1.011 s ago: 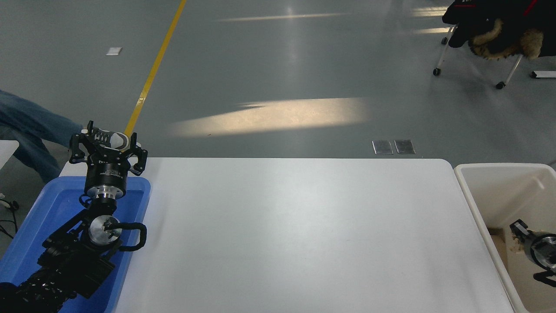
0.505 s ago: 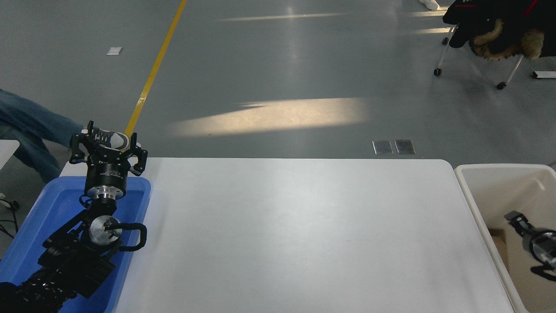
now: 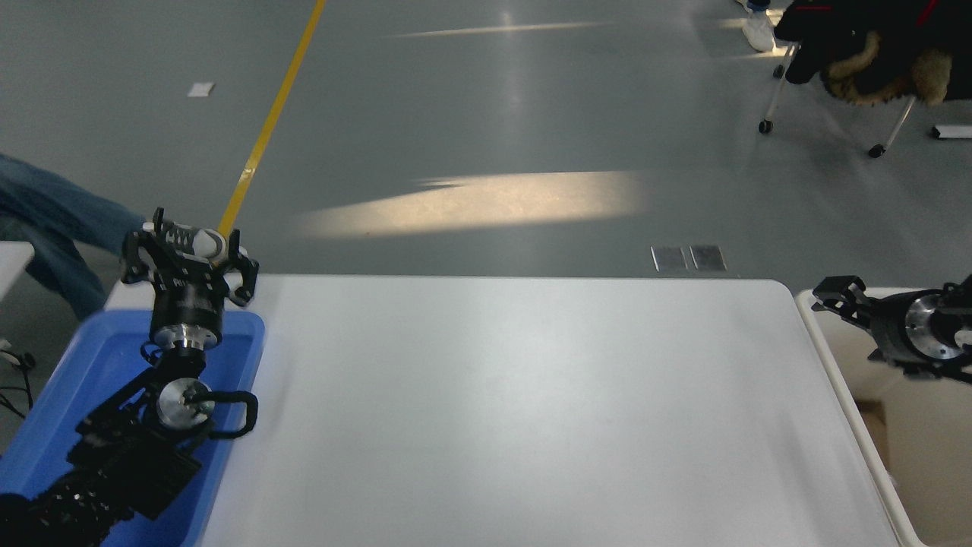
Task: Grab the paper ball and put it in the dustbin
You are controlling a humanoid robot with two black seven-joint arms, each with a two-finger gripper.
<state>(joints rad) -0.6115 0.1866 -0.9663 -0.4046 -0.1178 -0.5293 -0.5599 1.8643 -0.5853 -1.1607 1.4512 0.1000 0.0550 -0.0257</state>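
Observation:
My right gripper [image 3: 826, 298] hangs open above the far left corner of the cream-white dustbin [image 3: 926, 448] at the table's right end. Its fingers point left, with nothing between them. The paper ball is out of view; I cannot see it in the gripper, on the table or in the visible part of the bin. My left gripper [image 3: 188, 262] is parked open over the far end of the blue tray [image 3: 68, 395] at the lower left.
The white table [image 3: 516, 410] spans the middle. A brown patch [image 3: 872, 416] shows low inside the dustbin. A person's jeans-clad leg [image 3: 53, 228] and shoe lie beyond the table's far left corner. A wheeled chair [image 3: 858, 68] with dark clothing stands at the far right.
The right gripper held a beige wad low inside the dustbin, then showed empty, and has now risen up and back to the bin's far left corner. The left arm barely moved.

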